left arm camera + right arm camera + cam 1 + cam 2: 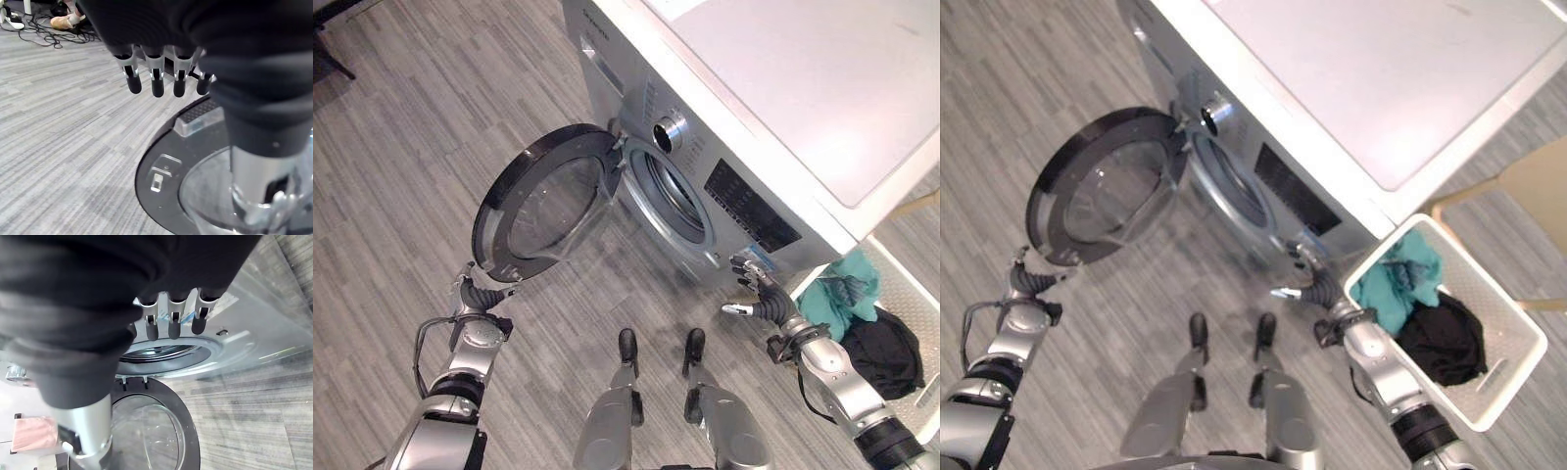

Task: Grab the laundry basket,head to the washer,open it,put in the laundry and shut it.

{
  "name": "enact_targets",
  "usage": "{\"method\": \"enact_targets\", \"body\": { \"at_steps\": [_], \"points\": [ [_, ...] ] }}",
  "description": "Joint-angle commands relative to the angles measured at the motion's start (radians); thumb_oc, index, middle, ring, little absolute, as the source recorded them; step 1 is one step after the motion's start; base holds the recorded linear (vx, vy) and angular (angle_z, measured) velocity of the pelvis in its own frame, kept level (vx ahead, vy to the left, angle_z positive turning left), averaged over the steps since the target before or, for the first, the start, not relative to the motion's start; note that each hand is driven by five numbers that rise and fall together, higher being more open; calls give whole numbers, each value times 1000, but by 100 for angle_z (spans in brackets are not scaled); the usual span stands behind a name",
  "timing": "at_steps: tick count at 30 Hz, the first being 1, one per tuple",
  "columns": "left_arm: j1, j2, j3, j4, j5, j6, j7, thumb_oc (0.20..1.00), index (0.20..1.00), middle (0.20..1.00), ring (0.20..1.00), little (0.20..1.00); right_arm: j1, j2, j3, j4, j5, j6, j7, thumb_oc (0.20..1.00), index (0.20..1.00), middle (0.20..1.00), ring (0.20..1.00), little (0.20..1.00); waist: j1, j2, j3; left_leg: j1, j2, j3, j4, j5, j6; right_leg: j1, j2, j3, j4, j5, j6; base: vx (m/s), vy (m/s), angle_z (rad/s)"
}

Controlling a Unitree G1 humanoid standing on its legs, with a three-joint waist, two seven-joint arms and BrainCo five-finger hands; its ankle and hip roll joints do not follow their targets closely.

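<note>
Swinging wide, washer door is seen with left hand relaxed at its lower rim, drum opening clear, right hand loose-fingered, laundry heaped soft, light in basket, best pinched by bunched folds.

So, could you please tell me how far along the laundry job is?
Done: the basket sits by the washer, whose door is swung open. In hand: nothing; the left hand is by the door's rim, the right hand is open. Left: loading the teal and black clothes, then shutting.
</note>
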State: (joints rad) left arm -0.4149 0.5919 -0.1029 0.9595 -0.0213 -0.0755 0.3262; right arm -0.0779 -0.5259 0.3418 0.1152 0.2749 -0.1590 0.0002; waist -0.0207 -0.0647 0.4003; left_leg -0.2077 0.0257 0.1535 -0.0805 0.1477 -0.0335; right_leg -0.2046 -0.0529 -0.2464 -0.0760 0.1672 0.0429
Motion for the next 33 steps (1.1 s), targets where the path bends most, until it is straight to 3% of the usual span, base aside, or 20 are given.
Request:
{"method": "enact_targets", "body": {
  "at_steps": [1, 5, 7, 8, 9, 10, 11, 15, 16, 17, 20, 24, 25, 26, 27, 29, 33],
  "points": [
    [-59, 58, 8, -45, -8, -40, 34, 1000, 1000, 1000, 1000, 1000, 12, 53, -11, -52, -20, -54, -15, 1000, 1000, 1000, 1000, 1000, 10, -71, -26, 29, -24, -7, 37, -126, 12, -39, -86, 14, 122, -115, 114, 9, 13, -16],
    [33, -4, 11, -197, -47, -71, 11, 1000, 1000, 1000, 1000, 1000, 7, 60, -31, -52, -47, -46, -28, 1000, 1000, 1000, 1000, 1000, 8, -63, -45, 41, -26, 5, 34, -132, 15, -33, -85, 23, 117, -114, 115, 40, 30, -13],
    [160, -76, 27, -343, -73, -87, -25, 1000, 1000, 1000, 1000, 1000, 4, 63, -56, -70, -102, -39, -34, 1000, 1000, 1000, 1000, 1000, 6, -47, -69, 67, -28, 26, 26, -141, 22, -30, -84, 32, 130, -119, 115, 87, 92, -21],
    [246, -111, 37, -395, -68, -90, -52, 1000, 1000, 1000, 1000, 1000, 1, 59, -75, -85, -150, -31, -36, 1000, 1000, 1000, 1000, 1000, 15, -31, -71, 97, -22, 58, 26, -156, 26, -21, -92, 4, 163, -129, 118, 53, 91, -32],
    [247, -111, 37, -396, -68, -89, -52, 1000, 1000, 1000, 1000, 1000, 2, 59, -74, -85, -150, -31, -36, 1000, 1000, 1000, 1000, 1000, 16, -31, -71, 98, -22, 59, 26, -156, 26, -21, -92, 4, 164, -130, 118, 40, 68, -64],
    [284, -128, 39, -412, -80, -85, -71, 1000, 1000, 1000, 1000, 1000, -8, 57, -77, -93, -173, -34, -41, 1000, 1000, 1000, 1000, 1000, 27, -21, -72, 111, -11, 90, 30, -162, 25, -14, -112, -51, 181, -130, 121, 104, -27, -136],
    [362, -159, 31, -391, -63, -61, -118, 1000, 1000, 1000, 1000, 1000, -18, 56, -91, -101, -241, -31, -60, 1000, 1000, 1000, 1000, 1000, 47, 0, -90, 150, 26, 158, 42, -187, 9, 26, -164, -215, 220, -157, 126, 105, -27, -161],
    [394, -193, 1, -262, -43, -32, -171, 1000, 1000, 1000, 1000, 1000, -14, 50, -114, -119, -303, -29, -78, 1000, 1000, 1000, 1000, 1000, 46, 9, -121, 184, 44, 222, 48, -191, 9, 42, -176, -270, 247, -173, 118, 86, -35, -101],
    [401, -208, -6, -216, -33, -24, -180, 1000, 1000, 1000, 1000, 1000, -5, 44, -124, -126, -323, -31, -82, 1000, 1000, 1000, 1000, 1000, 35, 8, -131, 191, 42, 231, 54, -193, 9, 49, -167, -259, 235, -181, 115, 186, -147, -84],
    [405, -243, -20, -128, -15, -15, -199, 1000, 1000, 1000, 1000, 1000, 29, 20, -145, -152, -372, -36, -98, 1000, 1000, 1000, 1000, 1000, 11, 10, -150, 202, 46, 240, 80, -207, 3, 69, -131, -203, 193, -205, 101, 151, -137, -86],
    [408, -276, -25, -70, -12, -16, -206, 1000, 1000, 1000, 1000, 1000, 49, -11, -148, -161, -418, -31, -105, 1000, 1000, 1000, 1000, 1000, -10, 22, -155, 206, 62, 253, 132, -225, -11, 83, -105, -164, 155, -200, 89, 103, -133, -58],
    [405, -311, -51, -31, 1, -11, -213, 1000, 1000, 1000, 1000, 1000, 40, -79, -118, -146, -503, -17, -111, 1000, 1000, 1000, 1000, 1000, -39, 29, -153, 175, 129, 265, 304, -261, -35, 122, -58, -102, 96, -214, 56, 85, -170, -52],
    [410, -319, -68, -44, -7, -19, -210, 1000, 1000, 1000, 1000, 1000, 2, -110, -77, -110, -532, -7, -110, 1000, 1000, 1000, 1000, 1000, -28, 33, -148, 152, 137, 205, 360, -229, -49, 130, -37, -69, 81, -220, 43, 80, -93, -74],
    [410, -319, -67, -44, -7, -19, -210, 1000, 1000, 1000, 1000, 1000, -1, -110, -75, -107, -533, -8, -111, 1000, 1000, 1000, 1000, 1000, -29, 34, -147, 150, 139, 204, 364, -230, -51, 131, -35, -69, 80, -220, 42, 65, -59, -53],
    [408, -323, -79, -49, -11, -22, -210, 1000, 1000, 1000, 1000, 1000, -22, -120, -50, -85, -542, -2, -111, 1000, 1000, 1000, 1000, 1000, -21, 32, -146, 130, 135, 161, 377, -223, -53, 134, -30, -55, 70, -219, 38, 35, -27, -88],
    [408, -324, -99, -60, -26, -29, -212, 1000, 1000, 1000, 1000, 1000, -75, -140, 2, -30, -572, 3, -115, 1000, 1000, 1000, 1000, 1000, 2, 20, -139, 71, 91, 74, 343, -223, -37, 125, -38, -41, 56, -200, 39, -22, -24, -78],
    [398, -325, -125, -55, -36, -34, -214, 1000, 1000, 1000, 1000, 1000, -167, -164, 77, 60, -629, 17, -135, 1000, 1000, 1000, 1000, 1000, 30, 32, -126, 30, 68, -10, 252, -188, -48, 125, -28, 5, 47, -189, 55, 44, 51, -38]
  ]
}}
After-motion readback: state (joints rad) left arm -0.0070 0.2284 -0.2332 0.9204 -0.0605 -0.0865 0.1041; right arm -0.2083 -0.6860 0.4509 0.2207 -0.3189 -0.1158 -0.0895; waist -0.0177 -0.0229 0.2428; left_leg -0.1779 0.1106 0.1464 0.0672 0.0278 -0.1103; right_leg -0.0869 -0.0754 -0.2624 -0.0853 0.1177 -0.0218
